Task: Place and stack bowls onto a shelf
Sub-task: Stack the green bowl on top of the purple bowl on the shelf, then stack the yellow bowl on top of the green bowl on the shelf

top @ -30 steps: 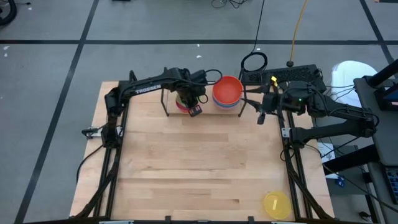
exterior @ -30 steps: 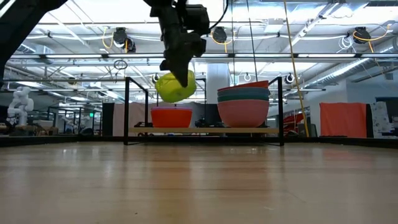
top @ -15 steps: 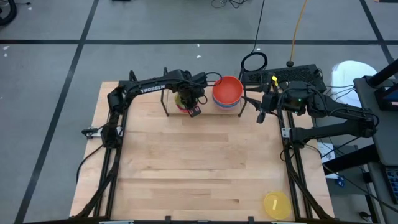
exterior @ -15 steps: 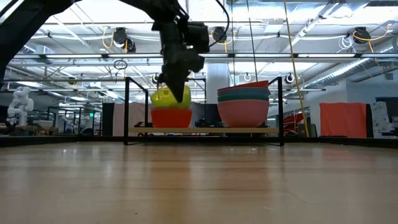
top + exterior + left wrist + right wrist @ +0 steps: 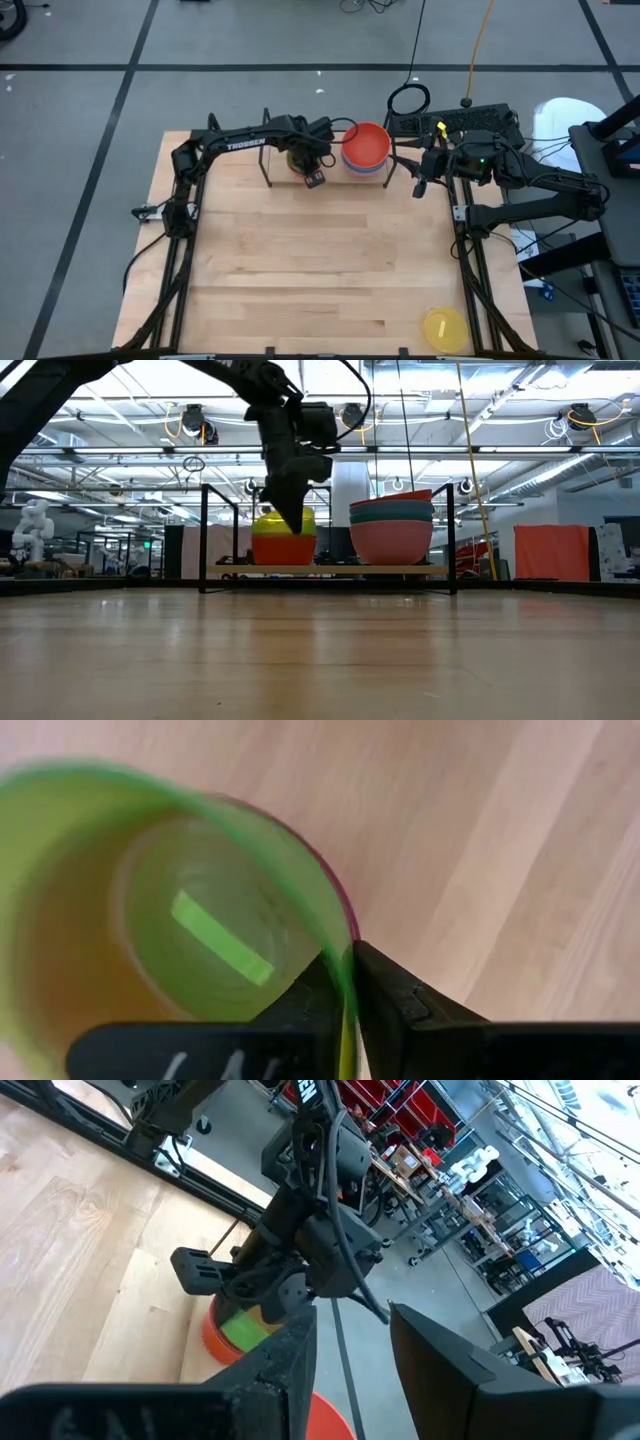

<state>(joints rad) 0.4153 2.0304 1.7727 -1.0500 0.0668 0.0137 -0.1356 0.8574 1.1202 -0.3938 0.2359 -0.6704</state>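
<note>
My left gripper (image 5: 305, 165) sits over the left part of the shelf (image 5: 330, 570), at the far edge of the table (image 5: 300, 270). Its fingers straddle the rim of the upper bowl (image 5: 270, 523), one inside and one outside. That bowl is directly below the gripper, nested in the lower bowl (image 5: 283, 550), which rests on the shelf board. Just to the right of this gripper, on the same board, stands the stack of bowls (image 5: 366, 145), apart from the nested pair. My right gripper (image 5: 420, 185) hangs beyond the shelf's right end, with the stack to its left. Well in front of it, at the table's near right corner, lies the lone bowl (image 5: 444, 328).
</note>
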